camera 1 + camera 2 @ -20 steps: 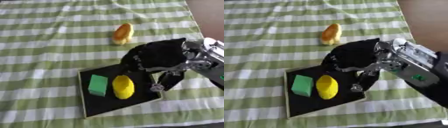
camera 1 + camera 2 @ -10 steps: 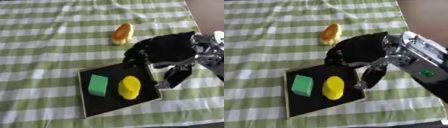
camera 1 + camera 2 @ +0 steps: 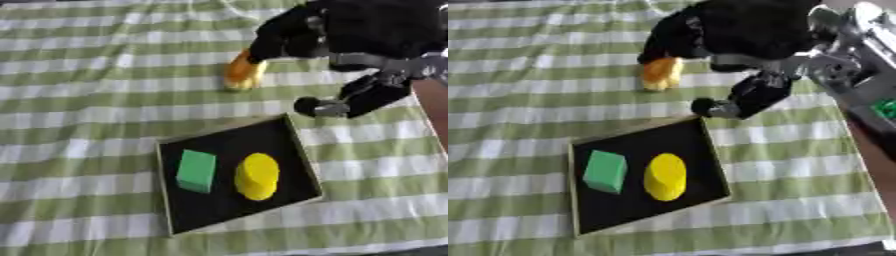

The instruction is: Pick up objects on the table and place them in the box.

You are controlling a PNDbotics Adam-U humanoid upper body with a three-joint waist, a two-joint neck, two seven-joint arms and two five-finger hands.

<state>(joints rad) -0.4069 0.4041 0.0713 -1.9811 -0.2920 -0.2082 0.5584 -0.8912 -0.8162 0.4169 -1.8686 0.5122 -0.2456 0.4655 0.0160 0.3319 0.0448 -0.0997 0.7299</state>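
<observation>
An orange-yellow object (image 3: 239, 74) lies on the green-and-white checked cloth beyond the box. My right hand (image 3: 367, 30), black, comes in from the upper right; its fingers (image 3: 273, 36) reach down over the orange object's far side, well above its top, and hide part of it. The thumb (image 3: 346, 103) hangs apart, lower right, above the cloth. The hand is open and holds nothing. The flat box (image 3: 225, 145) with a black inside holds a green block (image 3: 196, 171) and a yellow rounded piece (image 3: 257, 176). My left hand shows in no view.
The checked cloth (image 3: 79, 90) covers the table to the left and front. A brown table edge (image 3: 435, 107) runs down the right side. My silver and black forearm (image 3: 859, 55) fills the upper right.
My right hand has risen from the box's right edge and moved to the far side, over the orange object. The green block and yellow piece stay in the box.
</observation>
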